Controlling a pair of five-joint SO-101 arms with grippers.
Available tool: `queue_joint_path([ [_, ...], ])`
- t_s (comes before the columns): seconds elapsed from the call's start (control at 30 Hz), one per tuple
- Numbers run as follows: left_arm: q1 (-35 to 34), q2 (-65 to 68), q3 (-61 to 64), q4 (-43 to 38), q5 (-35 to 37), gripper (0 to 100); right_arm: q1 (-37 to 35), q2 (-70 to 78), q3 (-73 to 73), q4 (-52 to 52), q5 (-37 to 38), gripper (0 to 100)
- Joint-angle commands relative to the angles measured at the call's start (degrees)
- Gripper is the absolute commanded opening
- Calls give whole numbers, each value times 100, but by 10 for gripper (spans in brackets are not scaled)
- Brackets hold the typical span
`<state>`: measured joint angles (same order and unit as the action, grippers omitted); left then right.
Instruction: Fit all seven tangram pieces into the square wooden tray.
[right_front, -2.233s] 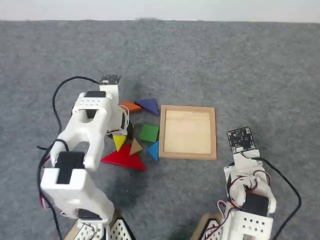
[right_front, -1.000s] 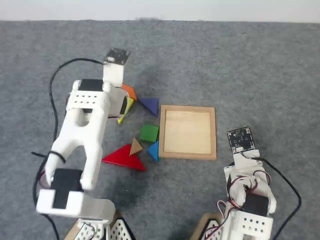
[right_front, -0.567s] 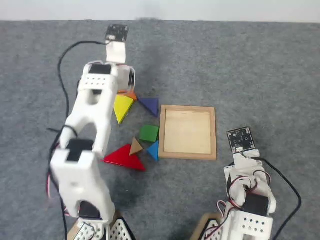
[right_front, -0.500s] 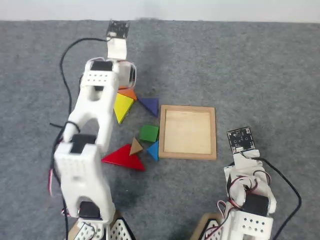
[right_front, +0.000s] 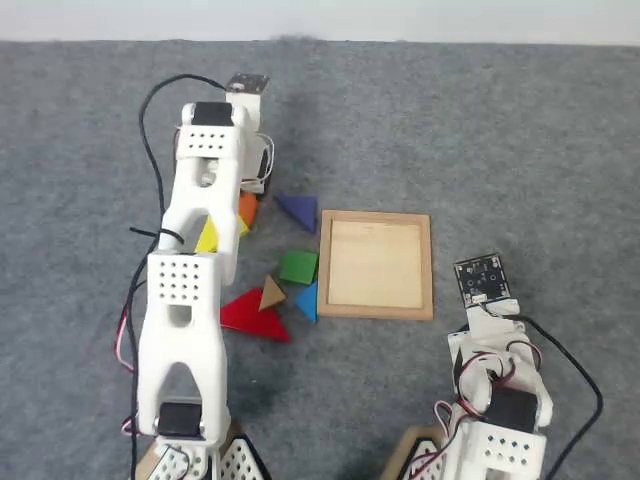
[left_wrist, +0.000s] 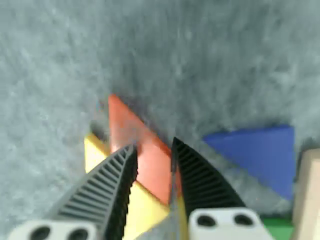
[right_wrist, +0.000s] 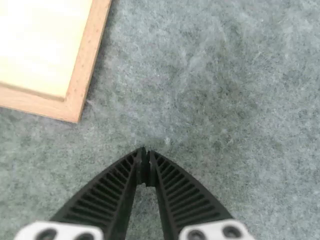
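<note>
The square wooden tray (right_front: 427, 262) lies empty right of the loose pieces. My left gripper (left_wrist: 153, 147) is open and low over the orange piece (left_wrist: 147, 165), one finger on each side of it. I cannot tell whether the fingers press on it. The yellow triangle (left_wrist: 93, 152) lies against the orange piece, partly under the left arm (right_front: 207, 237). A dark blue triangle (right_front: 298, 210) sits nearby. My right gripper (right_wrist: 146, 151) is shut and empty over bare carpet beside the tray's corner (right_wrist: 80, 107).
A green square (right_front: 298, 266), a small brown triangle (right_front: 271, 292), a light blue triangle (right_front: 308, 300) and a large red triangle (right_front: 250, 315) lie left of the tray. The right arm (right_front: 495, 385) is folded near the front edge. Grey carpet surrounds everything.
The left arm swung toward the back, carrying the yellow triangle from beside the red one to beside the orange piece. Its gripper now stands over the orange piece. The right arm kept still.
</note>
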<state>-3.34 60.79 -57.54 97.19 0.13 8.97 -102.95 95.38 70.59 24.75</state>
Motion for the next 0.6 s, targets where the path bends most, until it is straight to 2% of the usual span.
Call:
queue_joint_path([
  [0.0, -158, -589, 286, 396, -246, 54, 57, -84, 105, -31, 88, 9],
  [0.27, -176, -2708, 3714, 316, -1029, 52, 57, -84, 105, -31, 88, 9],
  [0.5, -431, -5538, 4857, 281, -1433, 52, 84, -84, 105, -31, 88, 9],
  [0.57, -624, -6066, 5218, -79, -1424, 73, 84, -84, 105, -31, 88, 9],
])
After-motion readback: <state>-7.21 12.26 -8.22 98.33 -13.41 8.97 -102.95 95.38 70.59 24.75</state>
